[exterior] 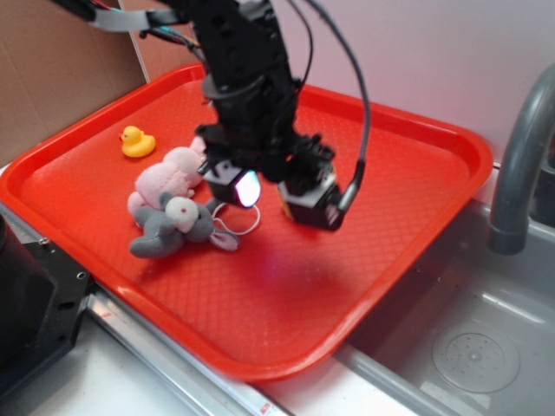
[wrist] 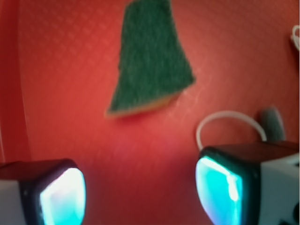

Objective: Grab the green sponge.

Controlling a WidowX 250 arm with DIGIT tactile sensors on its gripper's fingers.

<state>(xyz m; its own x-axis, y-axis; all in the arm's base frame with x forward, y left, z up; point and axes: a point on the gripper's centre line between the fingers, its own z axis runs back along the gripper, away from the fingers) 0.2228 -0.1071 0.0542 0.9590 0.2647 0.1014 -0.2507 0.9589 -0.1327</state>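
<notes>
The gripper [exterior: 270, 196] was seen low over the middle of the red tray [exterior: 408, 147], its jaws spread wide with nothing held between them. In the wrist view the green sponge [wrist: 150, 58] was seen flat on the tray floor, beyond the two glowing fingertips [wrist: 63, 197] and apart from both, with bare red surface left on every side of it. A thin yellow-orange edge was shown along its near side. The sponge was hidden by the arm in the exterior view. Beside the gripper, a pink plush [exterior: 169, 178] and a grey plush [exterior: 169, 230] were crowded together, a white loop [wrist: 229, 123] lying close to one fingertip. A yellow duck [exterior: 136, 141] was set well apart, near the tray's raised rim. A sink [exterior: 468, 338] was found past the tray's edge.
</notes>
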